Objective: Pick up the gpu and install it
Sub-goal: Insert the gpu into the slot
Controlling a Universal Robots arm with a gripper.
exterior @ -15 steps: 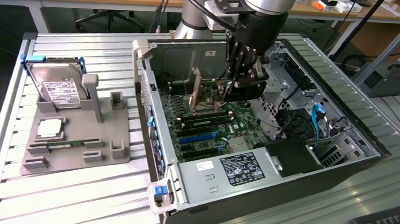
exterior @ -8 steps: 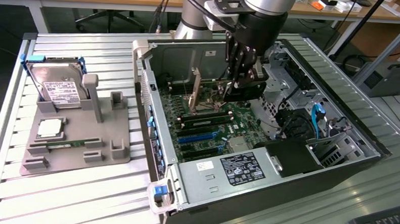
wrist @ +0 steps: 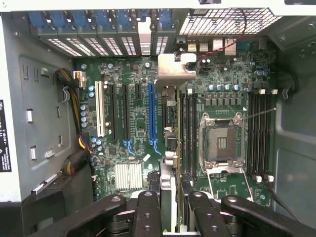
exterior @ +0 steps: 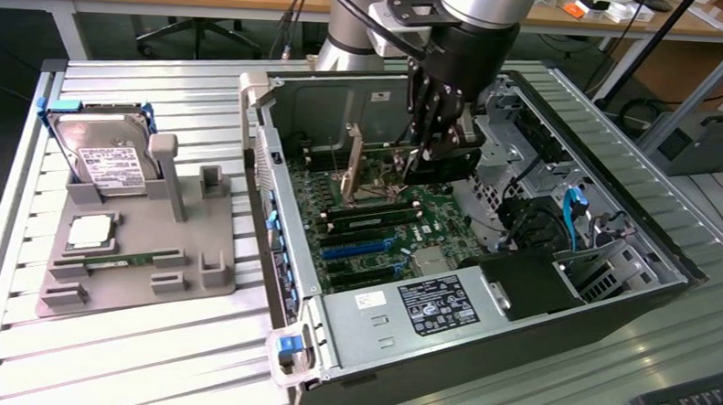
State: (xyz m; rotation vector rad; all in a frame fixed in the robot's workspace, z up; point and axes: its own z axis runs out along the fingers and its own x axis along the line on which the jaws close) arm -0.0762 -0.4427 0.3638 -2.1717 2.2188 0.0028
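Worktop [exterior: 147, 358] of ribbed metal carries an open computer case [exterior: 650, 297] lying on its side, toward the exterior view's right. A grey holder tray [exterior: 126, 288] sits on the exterior view's left with a hard drive [exterior: 110, 159] standing at its far end and a memory stick [exterior: 109, 263] lying near its front. The arm reaches down into the case, over the green motherboard [wrist: 136, 133]. The tool [exterior: 428, 149] is clamped on the gpu [exterior: 353, 166], which is held on edge above the motherboard; from the wrist, the card [wrist: 170, 123] runs beside the blue slot [wrist: 151, 111], its bracket [wrist: 174, 66] toward the rear openings.
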